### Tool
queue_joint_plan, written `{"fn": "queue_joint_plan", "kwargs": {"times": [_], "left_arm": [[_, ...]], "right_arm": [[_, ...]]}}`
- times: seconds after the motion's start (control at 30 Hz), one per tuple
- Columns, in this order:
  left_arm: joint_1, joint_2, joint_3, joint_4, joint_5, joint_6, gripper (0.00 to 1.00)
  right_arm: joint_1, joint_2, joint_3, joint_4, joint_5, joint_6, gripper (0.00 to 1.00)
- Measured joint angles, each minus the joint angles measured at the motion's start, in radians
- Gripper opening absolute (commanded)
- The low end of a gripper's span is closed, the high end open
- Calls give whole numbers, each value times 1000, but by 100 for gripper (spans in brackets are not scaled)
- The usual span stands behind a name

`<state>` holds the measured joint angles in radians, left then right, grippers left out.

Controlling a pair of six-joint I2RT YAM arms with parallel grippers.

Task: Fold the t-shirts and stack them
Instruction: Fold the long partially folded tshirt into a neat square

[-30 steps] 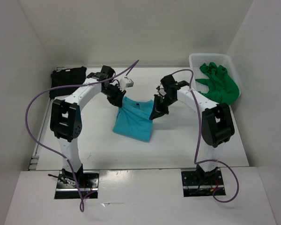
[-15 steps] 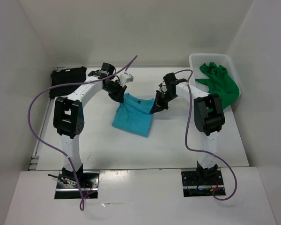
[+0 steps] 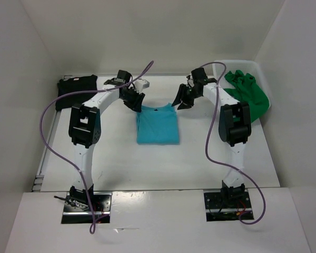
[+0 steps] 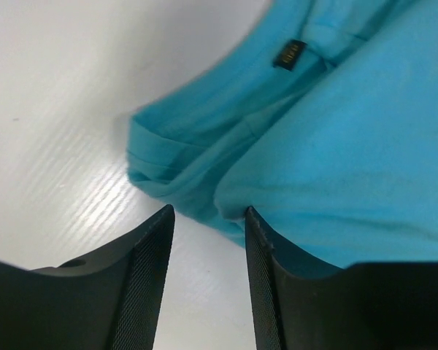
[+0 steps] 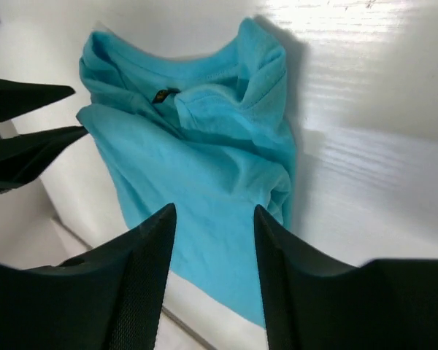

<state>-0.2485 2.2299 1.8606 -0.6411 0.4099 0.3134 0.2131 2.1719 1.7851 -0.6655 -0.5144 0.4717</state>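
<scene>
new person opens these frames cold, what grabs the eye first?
The turquoise t-shirt, lying folded flat in the middle of the white table. The left arm and right arm reach to its far corners, jaws open and empty. Next come the black t-shirt, folded at the far left, and the green t-shirt, heaped in the white basket at the far right.

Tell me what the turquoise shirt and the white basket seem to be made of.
Turquoise shirt: soft matte knit cloth, possibly cotton; it creases and bunches at the sleeves. White basket: probably rigid plastic, judging by its thin smooth rim.
</scene>
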Motion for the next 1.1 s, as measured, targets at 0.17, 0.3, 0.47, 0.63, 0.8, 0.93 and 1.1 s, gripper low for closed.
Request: {"fn": "queue_joint_plan", "kwargs": {"times": [0.17,0.3,0.47,0.63,0.8,0.93,1.1], "left_arm": [[19,-5,11,21,-65,-54,52],[21,-63,-23,23,-103,-56,55],[-50,-147,-37,23,-61,-51,56],[-111,-138,-77,44,-36,-50,56],[-79,-46,-101,58,-92,-56,56],[-34,-6,-105,65,-143,-63,56],[-12,-19,-105,82,-191,-69,65]], "right_arm": [[29,-44,-24,9,140,-29,2],[79,-103,-69,-2,235,-33,0],[143,-87,-108,-14,277,-36,0],[158,13,-64,-21,319,-36,0],[158,66,-17,-26,354,-27,0],[158,69,15,-22,381,-24,0],[158,70,16,-18,386,-23,0]]}}
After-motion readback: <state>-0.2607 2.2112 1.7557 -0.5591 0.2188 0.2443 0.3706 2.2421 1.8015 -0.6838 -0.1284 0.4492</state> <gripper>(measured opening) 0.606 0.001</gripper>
